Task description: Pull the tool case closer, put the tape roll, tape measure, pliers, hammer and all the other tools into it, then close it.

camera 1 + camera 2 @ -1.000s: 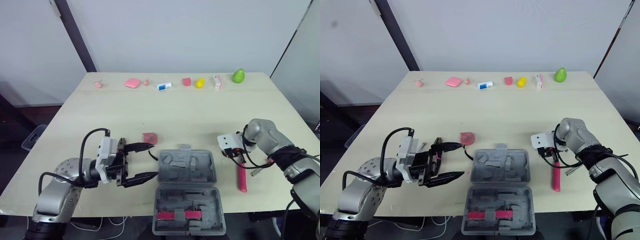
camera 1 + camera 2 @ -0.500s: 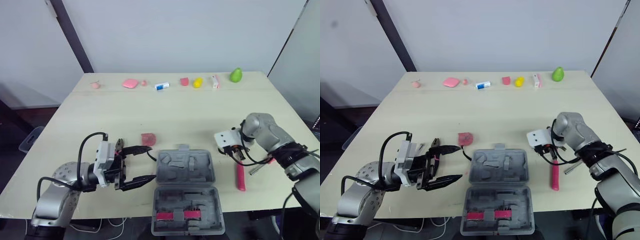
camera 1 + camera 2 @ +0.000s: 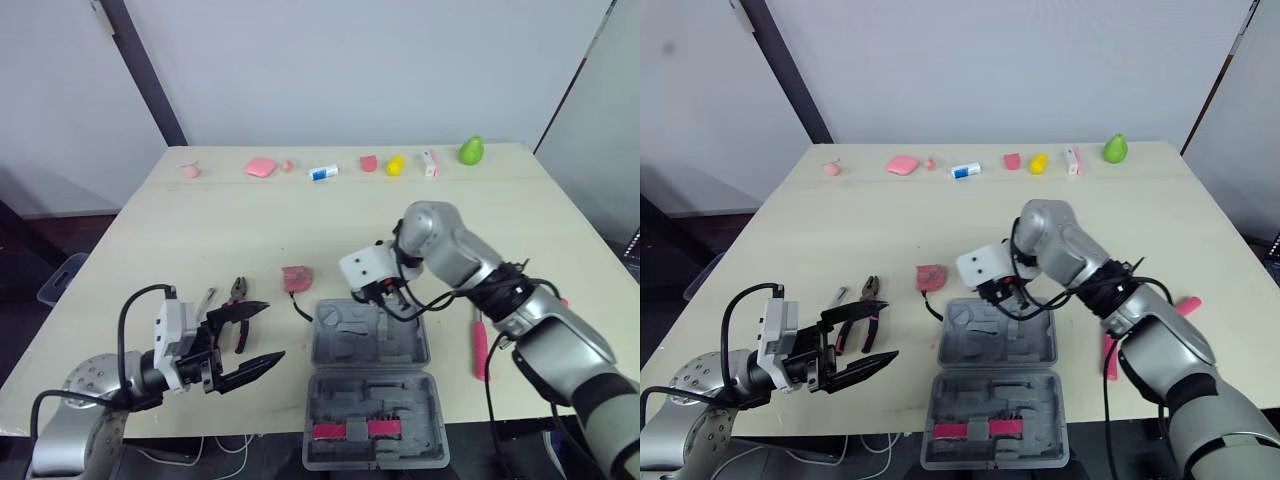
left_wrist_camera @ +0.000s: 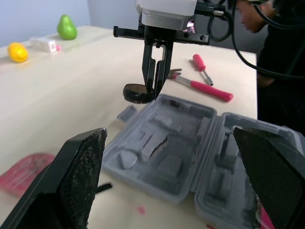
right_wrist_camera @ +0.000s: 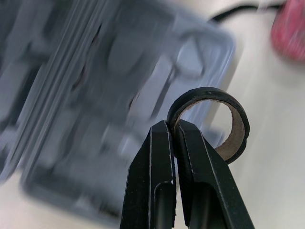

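Note:
The grey tool case [image 3: 372, 345] lies open near the front edge, with a pink-handled tool [image 3: 347, 431] in its near half. My right gripper [image 3: 385, 297] hangs over the middle of the case's far edge, shut on the dark tape roll [image 5: 207, 91], which also shows as a ring [image 4: 138, 93] just above the case rim. My left gripper [image 3: 272, 332] is open and empty, left of the case. The pliers [image 3: 238, 300] lie beside it. The pink tape measure [image 3: 298, 277] sits behind the case. The pink-handled hammer [image 3: 480, 345] lies to the right of the case.
A pink screwdriver [image 4: 202, 64] lies beyond the hammer [image 4: 200, 87]. Small items line the far table edge, among them a green pear [image 3: 472, 150] and a yellow piece [image 3: 397, 164]. A person in dark clothes [image 4: 281, 28] stands at the table's right side.
My right arm swung left from beside the hammer to over the middle of the case's far edge. My left gripper drew back left, away from the case, uncovering the pliers.

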`<act>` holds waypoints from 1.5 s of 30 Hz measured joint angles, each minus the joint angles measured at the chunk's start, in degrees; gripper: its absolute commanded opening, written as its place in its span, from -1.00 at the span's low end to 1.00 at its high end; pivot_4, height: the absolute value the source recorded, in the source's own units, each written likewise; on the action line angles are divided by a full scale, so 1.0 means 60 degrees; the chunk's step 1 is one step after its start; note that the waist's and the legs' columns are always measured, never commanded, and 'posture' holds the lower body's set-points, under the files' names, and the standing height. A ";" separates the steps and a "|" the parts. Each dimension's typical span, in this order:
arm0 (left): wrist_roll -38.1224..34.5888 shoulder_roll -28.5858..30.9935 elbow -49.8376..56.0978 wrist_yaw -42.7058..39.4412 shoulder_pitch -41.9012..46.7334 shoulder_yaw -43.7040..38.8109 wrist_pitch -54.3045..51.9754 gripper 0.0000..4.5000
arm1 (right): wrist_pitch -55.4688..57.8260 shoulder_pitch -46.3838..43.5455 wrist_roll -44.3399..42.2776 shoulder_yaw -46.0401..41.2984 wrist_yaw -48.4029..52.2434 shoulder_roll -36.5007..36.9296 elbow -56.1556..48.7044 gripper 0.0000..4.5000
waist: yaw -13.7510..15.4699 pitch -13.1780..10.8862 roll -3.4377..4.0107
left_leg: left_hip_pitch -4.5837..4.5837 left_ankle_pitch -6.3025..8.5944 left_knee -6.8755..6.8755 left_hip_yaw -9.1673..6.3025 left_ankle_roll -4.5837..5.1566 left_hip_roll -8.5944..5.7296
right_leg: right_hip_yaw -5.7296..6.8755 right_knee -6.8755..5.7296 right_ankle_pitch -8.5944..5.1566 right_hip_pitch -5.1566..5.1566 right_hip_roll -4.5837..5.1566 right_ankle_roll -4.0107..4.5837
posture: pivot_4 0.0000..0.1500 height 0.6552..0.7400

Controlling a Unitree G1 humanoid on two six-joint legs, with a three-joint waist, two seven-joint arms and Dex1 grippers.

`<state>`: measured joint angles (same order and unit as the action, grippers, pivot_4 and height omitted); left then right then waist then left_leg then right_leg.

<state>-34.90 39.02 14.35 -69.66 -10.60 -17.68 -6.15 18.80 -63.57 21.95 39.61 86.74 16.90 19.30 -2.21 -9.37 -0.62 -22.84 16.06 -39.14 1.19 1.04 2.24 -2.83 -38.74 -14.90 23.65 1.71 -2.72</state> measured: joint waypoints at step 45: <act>0.0015 -0.0074 -0.0228 0.0517 -0.0354 -0.0028 0.0044 1.00 | -0.1987 0.0193 0.0768 0.0786 -0.2187 -0.2091 0.2788 -0.98 | -0.0051 -0.0008 -0.0003 | 0.0005 -0.0001 0.0020 -0.0024 -0.0006 0.0000 | 0.0047 -0.0014 -0.0018 0.0003 0.0015 0.0030 | 1.00 1.00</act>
<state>-34.80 38.58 12.98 -66.55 -12.73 -17.85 -5.89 6.87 -62.41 26.55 44.33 73.61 4.36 36.02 -2.51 -9.42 -0.64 -22.81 16.06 -39.03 1.05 1.00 2.25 -2.55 -38.82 -15.00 23.67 1.80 -2.54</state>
